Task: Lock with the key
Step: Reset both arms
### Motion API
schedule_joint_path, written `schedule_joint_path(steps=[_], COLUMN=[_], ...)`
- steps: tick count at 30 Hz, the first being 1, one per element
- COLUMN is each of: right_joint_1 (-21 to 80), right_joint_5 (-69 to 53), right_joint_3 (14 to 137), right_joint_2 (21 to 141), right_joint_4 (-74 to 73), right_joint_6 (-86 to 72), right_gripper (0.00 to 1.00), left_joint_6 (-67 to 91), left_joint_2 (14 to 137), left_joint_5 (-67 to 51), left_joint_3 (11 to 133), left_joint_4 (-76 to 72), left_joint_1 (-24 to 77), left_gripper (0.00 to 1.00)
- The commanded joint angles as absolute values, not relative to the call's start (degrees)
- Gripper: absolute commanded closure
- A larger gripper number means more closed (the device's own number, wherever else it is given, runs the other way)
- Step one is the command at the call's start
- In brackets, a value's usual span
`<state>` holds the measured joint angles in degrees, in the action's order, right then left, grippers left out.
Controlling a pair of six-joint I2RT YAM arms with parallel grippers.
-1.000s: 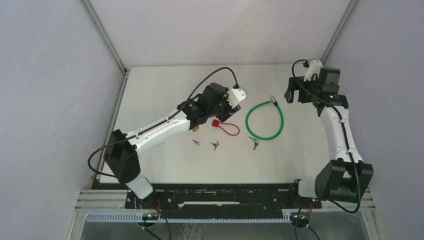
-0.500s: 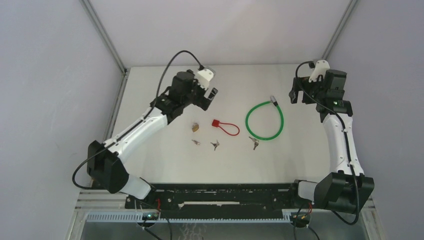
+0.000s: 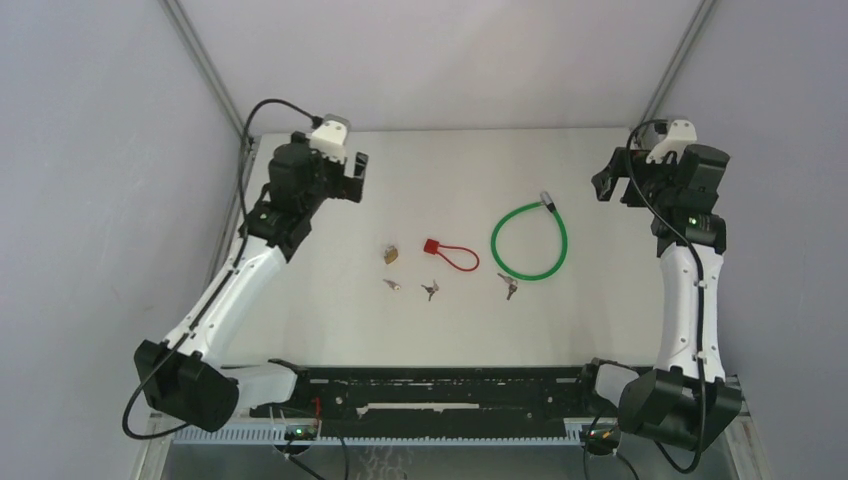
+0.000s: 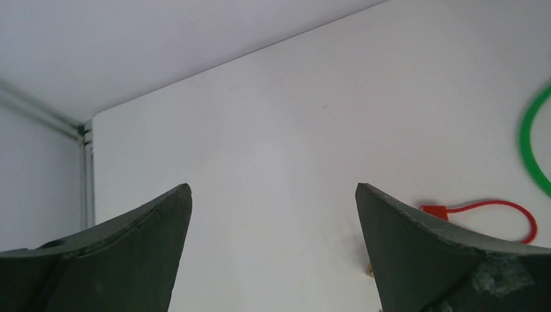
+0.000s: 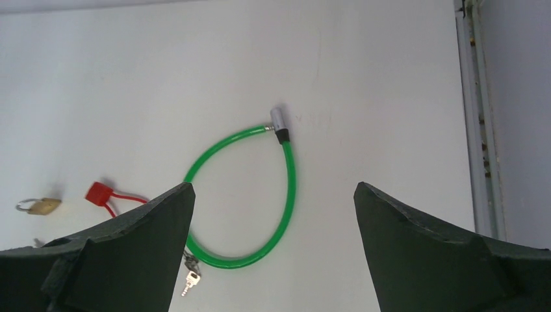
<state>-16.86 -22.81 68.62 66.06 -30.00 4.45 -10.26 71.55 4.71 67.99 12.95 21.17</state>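
Both hands are spread wide and hold nothing: the left hand (image 3: 357, 178) far left, the right hand (image 3: 612, 186) far right. Mid-worktop (image 3: 330, 330) lie a brass padlock (image 3: 390, 253), red cable lock (image 3: 450, 253), green cable lock (image 3: 529, 240) and three keys (image 3: 429, 290); whichever lock is meant, match key to it.

Both arms wear glossy white link shells over black joint housings, fed by looping black cables. A small green light glows on the right arm (image 3: 690, 260). The left gripper (image 4: 273, 250) and right gripper (image 5: 273, 250) have dark, matte, curved fingers.
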Motion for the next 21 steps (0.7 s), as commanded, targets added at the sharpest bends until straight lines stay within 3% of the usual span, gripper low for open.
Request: schedule_joint_path(steps=[1,9,17,21], right_joint_1=[-18.18,-17.23,-2.51,-1.65], right_joint_5=[-27.07,-30.94,-12.86,-13.15], right_joint_3=[68.81,68.79,68.30,62.96], right_joint_2=[63.19,62.21,61.58,58.30], right_joint_4=[-27.38,-28.46,-26.97,-23.34], right_joint_6=[-1.07,1.94,7.87,7.77], right_gripper=[0.00,0.00,0.00,0.00], left_joint_6=[-4.52,-3.66,-7.05,-7.55], left_joint_2=[65.66,57.90,53.30,52.67], left_joint_5=[5.07,4.10,5.47,4.66], left_joint_3=[65.25,57.49,54.68,56.07], left_joint_4=[11.06,9.94,11.58,14.30], left_joint_1=[15.51,10.44,8.26,8.22], left_gripper=[0.00,0.00,0.00,0.00])
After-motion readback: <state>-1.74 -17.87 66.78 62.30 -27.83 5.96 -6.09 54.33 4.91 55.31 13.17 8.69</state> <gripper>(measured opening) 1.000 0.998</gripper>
